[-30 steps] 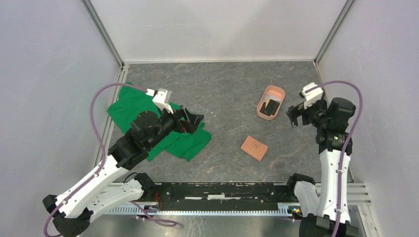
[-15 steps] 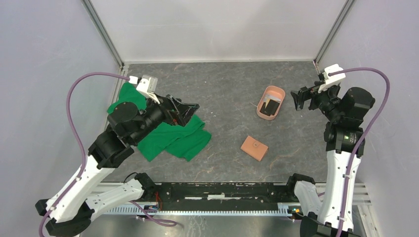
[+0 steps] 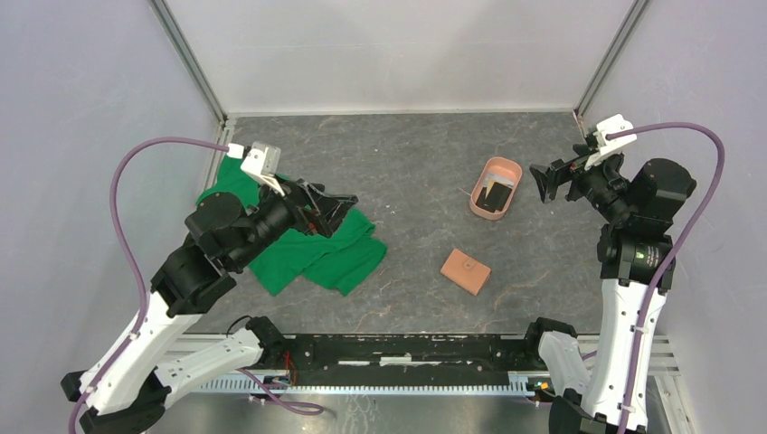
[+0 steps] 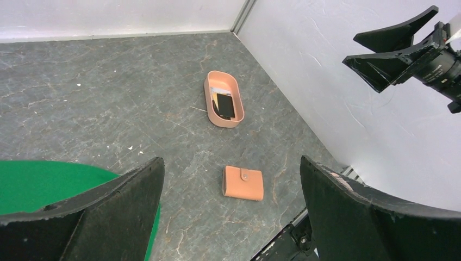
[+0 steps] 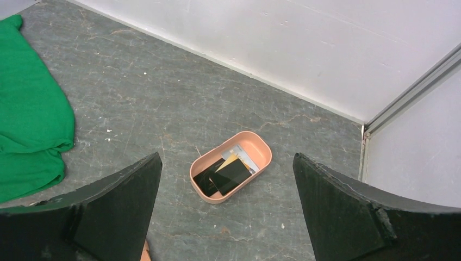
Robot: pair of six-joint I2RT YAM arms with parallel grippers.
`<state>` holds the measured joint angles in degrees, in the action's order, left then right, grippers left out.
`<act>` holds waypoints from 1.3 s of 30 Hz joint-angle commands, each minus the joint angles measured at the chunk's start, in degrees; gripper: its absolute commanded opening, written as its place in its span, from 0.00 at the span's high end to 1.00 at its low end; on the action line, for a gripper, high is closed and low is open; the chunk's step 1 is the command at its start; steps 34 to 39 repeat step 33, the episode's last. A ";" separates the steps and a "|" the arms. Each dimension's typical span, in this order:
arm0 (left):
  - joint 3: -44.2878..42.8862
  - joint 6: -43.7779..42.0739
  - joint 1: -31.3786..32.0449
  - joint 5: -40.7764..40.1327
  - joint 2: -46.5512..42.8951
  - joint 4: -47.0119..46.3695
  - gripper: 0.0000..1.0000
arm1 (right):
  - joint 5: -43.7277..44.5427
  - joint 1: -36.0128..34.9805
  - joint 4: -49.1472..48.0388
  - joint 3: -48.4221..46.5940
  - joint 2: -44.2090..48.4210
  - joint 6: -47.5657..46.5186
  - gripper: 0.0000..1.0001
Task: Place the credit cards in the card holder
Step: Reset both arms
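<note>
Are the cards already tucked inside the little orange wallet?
No, the cards lie in the pink tray, and the wallet sits folded shut, apart from it.

card holder [image 3: 466, 271]: tan-orange | tray [image 3: 503, 161]: salmon-pink | cloth [image 3: 317, 255]: green | table [image 3: 407, 172]: grey-veined

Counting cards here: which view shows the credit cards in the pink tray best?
Right wrist: the credit cards overlap in the tray, dark, tan and pale ones distinguishable. Top external shows a dark patch; left wrist, one dark card over a pale edge.
</note>
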<state>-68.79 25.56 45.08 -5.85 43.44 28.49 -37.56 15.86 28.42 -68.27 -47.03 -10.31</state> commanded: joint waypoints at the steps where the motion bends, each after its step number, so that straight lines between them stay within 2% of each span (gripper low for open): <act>1: -0.72 -2.81 -0.17 -0.12 -1.88 -0.04 0.00 | -1.80 0.04 -0.17 -2.04 0.40 0.93 0.02; 39: 2.89 -3.25 -0.17 -0.62 -4.55 -2.02 0.00 | -1.53 0.06 -2.06 0.62 0.97 2.48 0.02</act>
